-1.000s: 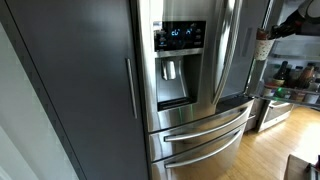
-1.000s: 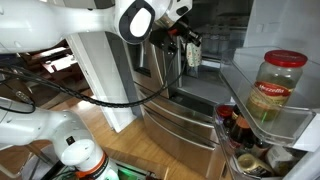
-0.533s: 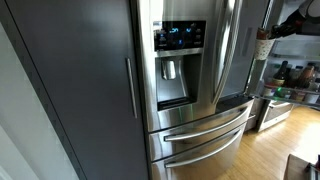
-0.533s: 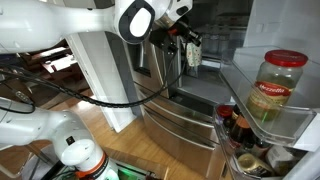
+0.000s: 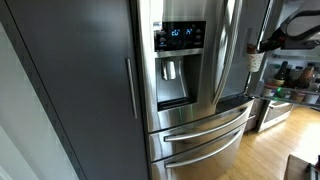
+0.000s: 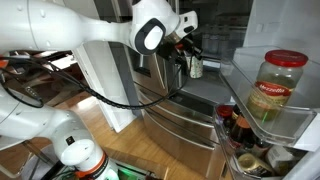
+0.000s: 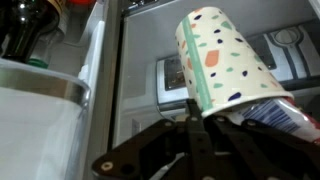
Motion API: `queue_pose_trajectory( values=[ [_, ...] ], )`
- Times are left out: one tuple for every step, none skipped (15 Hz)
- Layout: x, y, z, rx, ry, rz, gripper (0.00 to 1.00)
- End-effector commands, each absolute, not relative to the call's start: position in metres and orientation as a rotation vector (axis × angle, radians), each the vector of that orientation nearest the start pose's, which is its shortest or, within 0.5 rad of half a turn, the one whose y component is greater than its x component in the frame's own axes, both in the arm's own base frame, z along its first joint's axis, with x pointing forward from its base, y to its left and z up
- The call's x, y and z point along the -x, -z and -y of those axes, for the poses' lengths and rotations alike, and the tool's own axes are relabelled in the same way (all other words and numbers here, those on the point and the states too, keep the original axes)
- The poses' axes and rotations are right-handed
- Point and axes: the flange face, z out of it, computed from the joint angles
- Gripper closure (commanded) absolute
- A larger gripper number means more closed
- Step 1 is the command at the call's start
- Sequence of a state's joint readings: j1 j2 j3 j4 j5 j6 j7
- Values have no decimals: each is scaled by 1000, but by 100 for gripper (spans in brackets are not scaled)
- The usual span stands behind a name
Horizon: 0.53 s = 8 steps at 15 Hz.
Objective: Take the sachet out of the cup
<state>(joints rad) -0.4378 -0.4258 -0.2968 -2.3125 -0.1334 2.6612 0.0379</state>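
Observation:
A white paper cup [image 7: 226,55] with green and orange spots lies tilted in the wrist view, its rim pinched by my gripper [image 7: 197,108]. A blue, striped sachet [image 7: 287,116] shows at the cup's mouth on the lower right, partly hidden by the black fingers [image 7: 196,140]. In both exterior views my gripper [image 6: 188,52] holds the cup [image 6: 196,68] in the air before the open fridge; it also shows at the right edge [image 5: 256,61] under the gripper [image 5: 266,44].
A steel fridge with a water dispenser [image 5: 178,60] and drawer handles [image 5: 205,128] fills the view. A large sauce jar [image 6: 272,86] stands on the open door's shelf, with bottles [image 6: 240,128] below. Dark bottles [image 7: 30,25] stand beside a clear shelf wall.
The arm has lowered the cup in front of the fridge. The grip on the cup is unchanged.

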Motion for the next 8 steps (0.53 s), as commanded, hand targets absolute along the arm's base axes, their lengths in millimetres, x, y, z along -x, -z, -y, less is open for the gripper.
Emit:
queue_pose_trajectory(
  values=[
    [-376, -542, 348, 2977, 1208, -1069, 99],
    [-384, -529, 352, 2969, 1230, -1072, 99],
    [-393, -517, 353, 2955, 1219, -1084, 99],
    [-399, -503, 355, 2944, 1221, -1103, 99],
    [-410, -491, 355, 2928, 1209, -1116, 99],
    [-416, -482, 354, 2915, 1208, -1133, 99],
    [-423, -472, 354, 2902, 1207, -1140, 99],
    [-433, -466, 352, 2887, 1224, -1140, 99]
  ],
)
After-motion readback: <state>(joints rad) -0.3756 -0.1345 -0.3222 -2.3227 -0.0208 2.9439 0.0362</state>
